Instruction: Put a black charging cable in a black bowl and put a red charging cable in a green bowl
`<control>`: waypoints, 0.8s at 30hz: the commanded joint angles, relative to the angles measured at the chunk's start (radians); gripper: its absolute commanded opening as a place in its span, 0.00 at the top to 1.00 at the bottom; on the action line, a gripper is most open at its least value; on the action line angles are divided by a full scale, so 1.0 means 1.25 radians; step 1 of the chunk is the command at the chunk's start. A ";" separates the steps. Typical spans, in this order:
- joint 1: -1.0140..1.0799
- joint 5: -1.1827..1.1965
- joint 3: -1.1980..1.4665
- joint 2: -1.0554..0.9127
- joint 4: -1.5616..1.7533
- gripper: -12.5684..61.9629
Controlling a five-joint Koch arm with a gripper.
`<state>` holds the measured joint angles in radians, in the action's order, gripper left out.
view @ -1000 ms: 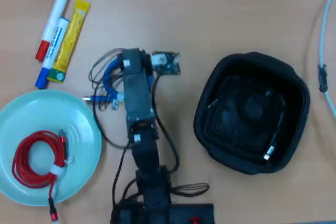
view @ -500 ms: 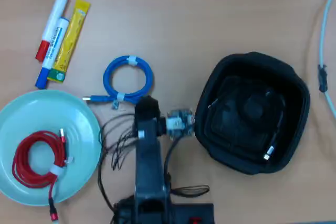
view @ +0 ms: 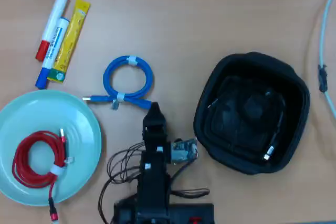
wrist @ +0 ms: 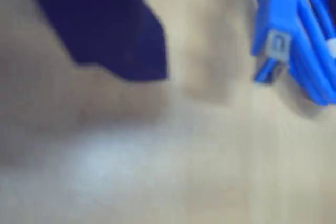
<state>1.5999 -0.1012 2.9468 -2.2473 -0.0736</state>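
Overhead view: red charging cable (view: 35, 161) lying in green bowl (view: 79, 114), black charging cable (view: 273, 148) in black bowl (view: 210, 93) at three o'clock — gripper (view: 153, 109) down at the table, opening unreadable — likely parking next.

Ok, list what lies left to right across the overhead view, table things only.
Green bowl holding the red charging cable → blue coiled cable → black bowl with the black charging cable inside → pale cable at the right edge.
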 commanded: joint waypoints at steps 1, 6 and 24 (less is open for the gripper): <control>0.006 -0.005 0.023 -0.012 0.121 0.33; 0.010 -0.005 0.120 -0.012 0.182 0.33; 0.002 -0.004 0.168 -0.001 0.172 0.34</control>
<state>1.6030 -0.0997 3.1263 -2.2473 0.1289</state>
